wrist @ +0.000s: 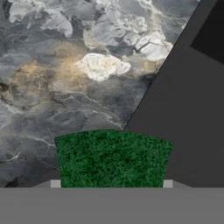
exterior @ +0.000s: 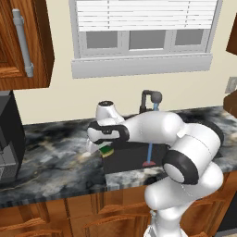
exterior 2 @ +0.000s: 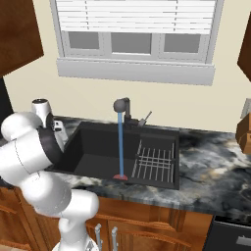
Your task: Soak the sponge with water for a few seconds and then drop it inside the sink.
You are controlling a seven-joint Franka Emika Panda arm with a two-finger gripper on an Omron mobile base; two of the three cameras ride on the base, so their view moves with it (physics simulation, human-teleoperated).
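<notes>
We list one sponge (exterior: 107, 150), clamped green side up in our jaws over the worktop (exterior: 55, 162) at the sink's (exterior 2: 98, 157) left rim.

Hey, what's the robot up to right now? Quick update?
Tool shut on sponge, at the sink's left edge. Water running mid-basin, sponge not under it yet. Nothing in the way.
</notes>
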